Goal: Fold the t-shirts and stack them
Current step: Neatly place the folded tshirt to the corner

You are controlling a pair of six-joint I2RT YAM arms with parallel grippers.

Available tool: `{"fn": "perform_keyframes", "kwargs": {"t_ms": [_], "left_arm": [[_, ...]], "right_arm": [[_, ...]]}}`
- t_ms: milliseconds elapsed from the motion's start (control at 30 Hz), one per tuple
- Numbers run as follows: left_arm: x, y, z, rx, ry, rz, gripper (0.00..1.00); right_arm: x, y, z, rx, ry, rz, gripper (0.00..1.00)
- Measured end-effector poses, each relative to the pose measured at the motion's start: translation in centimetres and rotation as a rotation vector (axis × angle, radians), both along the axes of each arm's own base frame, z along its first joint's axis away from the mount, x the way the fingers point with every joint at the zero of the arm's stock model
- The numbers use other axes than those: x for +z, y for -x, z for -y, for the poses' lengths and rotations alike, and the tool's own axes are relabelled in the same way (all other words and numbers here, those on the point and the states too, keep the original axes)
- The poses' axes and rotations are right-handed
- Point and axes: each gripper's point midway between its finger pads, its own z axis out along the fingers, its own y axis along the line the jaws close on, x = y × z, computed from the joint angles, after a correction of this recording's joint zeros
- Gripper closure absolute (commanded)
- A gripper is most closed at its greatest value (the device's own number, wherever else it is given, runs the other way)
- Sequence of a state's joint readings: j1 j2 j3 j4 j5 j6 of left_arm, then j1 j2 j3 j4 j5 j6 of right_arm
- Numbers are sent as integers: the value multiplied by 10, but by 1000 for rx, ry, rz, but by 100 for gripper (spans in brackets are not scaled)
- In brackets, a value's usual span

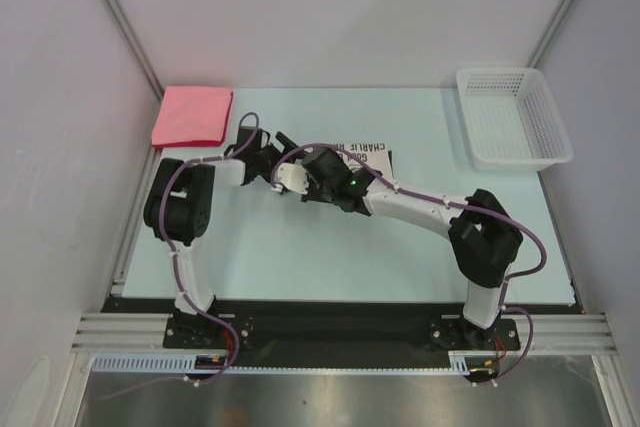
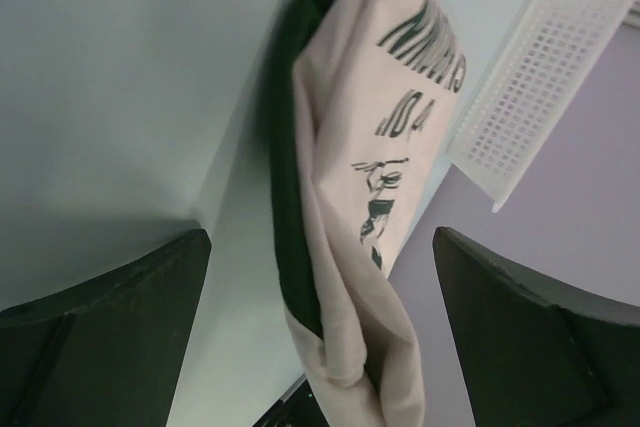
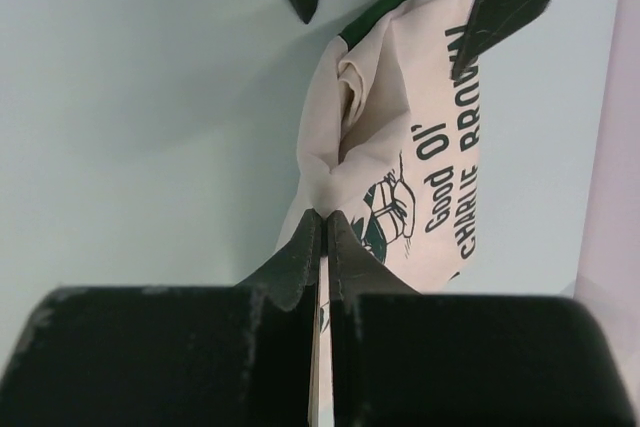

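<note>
The right pincer [image 3: 322,232] is shut tight on an edge of the cream-and-green shirt [image 3: 400,137], with a thin layer of cloth nipped between its tips. The left pincer [image 2: 320,237] is held wide open and nothing is gripped by it. The bunched shirt runs up the gap between its two fingers, with the long axis pointed away from that wrist toward the far side of the table [image 1: 300,247]. Whether the cloth is touched by either left finger cannot be settled from the wrist view.

In the overhead view both pincers are found over the shirt's left end, near the table's middle, and its lettered part is spread flat to their right. The pink shirt [image 1: 192,115] is laid folded square at the far left corner, apart from the other shirt and nearer the left arm. The fold is judged unfinished and the stacking not begun.

The table's pale surface looks smooth, so dragged cloth may be expected to slip. Room for a fold is offered on the near side of the shirt. The mesh basket [image 1: 512,117] is set at the far right, well apart.
</note>
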State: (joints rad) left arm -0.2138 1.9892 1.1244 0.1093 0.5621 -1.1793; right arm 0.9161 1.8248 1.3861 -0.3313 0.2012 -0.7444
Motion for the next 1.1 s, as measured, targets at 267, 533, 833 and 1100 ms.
{"fn": "perform_keyframes", "kwargs": {"t_ms": [267, 533, 833, 1100], "left_arm": [[-10, -14, 8, 32, -7, -41, 10], [-15, -29, 13, 56, -3, -54, 25], [-19, -50, 24, 30, 10, -19, 37], [-31, -51, 30, -24, 9, 20, 85]], "right_arm": [[8, -5, 5, -8, -20, 2, 100], [22, -9, 10, -17, -51, 17, 100], [22, -9, 8, -17, -66, 10, 100], [21, -8, 6, -13, -79, -1, 100]]}}
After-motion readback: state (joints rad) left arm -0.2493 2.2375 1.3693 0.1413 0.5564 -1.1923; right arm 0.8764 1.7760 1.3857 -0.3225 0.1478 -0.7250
